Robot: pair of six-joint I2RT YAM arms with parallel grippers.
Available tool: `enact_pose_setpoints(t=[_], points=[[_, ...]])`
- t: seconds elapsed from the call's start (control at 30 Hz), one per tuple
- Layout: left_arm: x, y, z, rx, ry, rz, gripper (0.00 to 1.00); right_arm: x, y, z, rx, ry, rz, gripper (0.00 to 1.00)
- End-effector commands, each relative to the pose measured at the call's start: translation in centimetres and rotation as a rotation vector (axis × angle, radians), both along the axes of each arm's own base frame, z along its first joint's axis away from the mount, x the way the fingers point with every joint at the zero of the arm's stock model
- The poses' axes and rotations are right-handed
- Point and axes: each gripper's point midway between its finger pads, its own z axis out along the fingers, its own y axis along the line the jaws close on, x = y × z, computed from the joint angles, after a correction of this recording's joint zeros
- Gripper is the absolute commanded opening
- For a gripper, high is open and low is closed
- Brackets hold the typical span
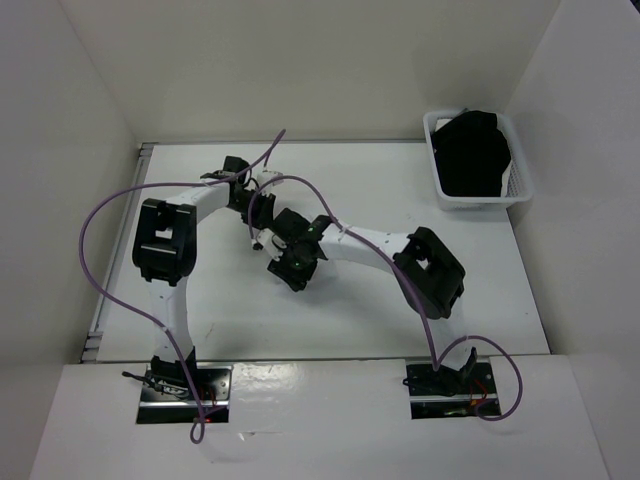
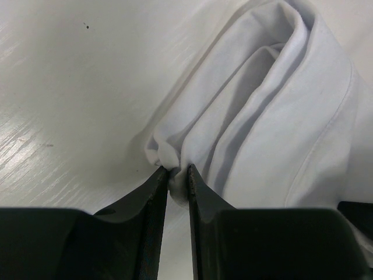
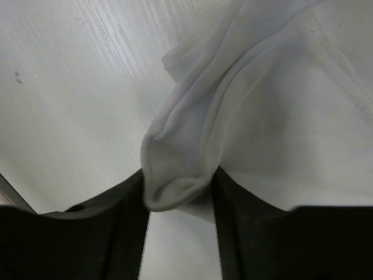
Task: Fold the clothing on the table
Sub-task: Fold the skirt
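Edge fabric of the thin white wrinkled garment, bunched on the matte white tabletop, is pinched in the nearly closed left gripper, and a thick fold is straddled by the half-open right gripper, clamping unconfirmed, evidently for a two-point lift.
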Motion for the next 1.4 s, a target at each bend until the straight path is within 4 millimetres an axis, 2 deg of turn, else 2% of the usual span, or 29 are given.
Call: enact_pose_setpoints(t=[0.0, 0.1, 0.13, 0.17, 0.23, 0.27, 0.3, 0.37, 0.4, 0.47, 0.5, 0.6, 0.67, 0.7, 0.77, 0.8, 0.87, 0.93, 1.07, 1.17, 1.23, 1.37], points=[[-1.0, -0.4, 0.6, -0.015, 0.017, -0.017, 0.27, -0.1, 0.8, -0.2, 0.019, -0.015, 0.002, 0.44], [-1.3, -0.7, 0.9, -0.013, 0.012, -0.033, 0.27, 0.2, 1.0, 0.1, 0.021, -0.027, -0.002, 0.26], [-1.3, -0.7, 0.9, -0.013, 0.012, -0.033, 0.27, 0.6, 1.1, 0.8, 0.029, -0.046, -0.019, 0.21], [-1.3, -0.7, 0.9, -0.013, 0.012, -0.033, 0.27, 1.0, 1.0, 1.3, 0.026, -0.071, -0.03, 0.1], [-1.9, -1.0, 0.6, -0.01, 0.03, -0.043, 0.27, 1.5, 1.1, 2.0, 0.037, -0.098, -0.048, 0.01], [-1.9, -1.0, 0.6, -0.01, 0.03, -0.043, 0.27, 1.7, 1.4, 2.8, 0.056, -0.105, -0.06, 0.0], [-1.9, -1.0, 0.6, -0.01, 0.03, -0.043, 0.27, 2.1, 1.1, 2.8, 0.056, -0.106, -0.07, 0.0], [-1.9, -1.0, 0.6, -0.01, 0.03, -0.043, 0.27, 3.1, 1.2, 4.5, 0.095, -0.121, -0.111, 0.0], [-2.1, -1.0, 0.6, -0.008, 0.039, -0.042, 0.27, 3.9, 0.9, 4.7, 0.114, -0.107, -0.138, 0.0], [-2.1, -0.9, 0.6, -0.008, 0.039, -0.042, 0.27, 5.2, 0.5, 6.7, 0.165, -0.13, -0.175, 0.0], [-2.1, -0.9, 0.6, -0.008, 0.039, -0.042, 0.27, 6.4, -0.5, 7.2, 0.171, -0.139, -0.208, 0.0], [-2.2, -0.8, 0.8, 0.0, 0.038, -0.039, 0.27, 8.4, -1.8, 9.9, 0.25, -0.152, -0.289, 0.0], [-2.2, -0.8, 0.8, 0.0, 0.037, -0.039, 0.27, 10.8, -3.9, 12.1, 0.321, -0.159, -0.372, 0.0], [-2.2, -0.8, 0.8, 0.0, 0.037, -0.039, 0.27, 12.2, -5.9, 12.2, 0.325, -0.157, -0.431, 0.0], [-2.2, -0.8, 0.8, 0.0, 0.037, -0.039, 0.27, 13.3, -7.6, 13.4, 0.364, -0.165, -0.485, 0.0], [-2.2, -0.8, 0.8, 0.0, 0.037, -0.039, 0.27, 13.8, -8.6, 13.0, 0.356, -0.162, -0.509, 0.0], [-2.2, -0.8, 0.8, 0.0, 0.037, -0.039, 0.27, 15.1, -10.8, 13.7, 0.376, -0.159, -0.583, 0.0], [-2.4, -0.8, 0.8, 0.002, 0.047, -0.039, 0.27, 15.5, -13.0, 12.8, 0.347, -0.132, -0.643, 0.0], [-2.4, -0.8, 0.8, 0.002, 0.047, -0.039, 0.27, 15.2, -14.8, 10.8, 0.296, -0.094, -0.695, 0.0], [-2.4, -0.8, 0.8, 0.002, 0.047, -0.039, 0.27, 14.7, -15.5, 9.7, 0.252, -0.08, -0.713, 0.0], [-2.4, -0.8, 0.8, 0.002, 0.047, -0.039, 0.28, 14.2, -15.9, 8.2, 0.208, -0.045, -0.723, 0.0], [-2.1, -0.3, 0.9, 0.031, 0.032, -0.027, 0.28, 14.1, -17.3, 6.6, 0.126, -0.052, -0.772, 0.0]])
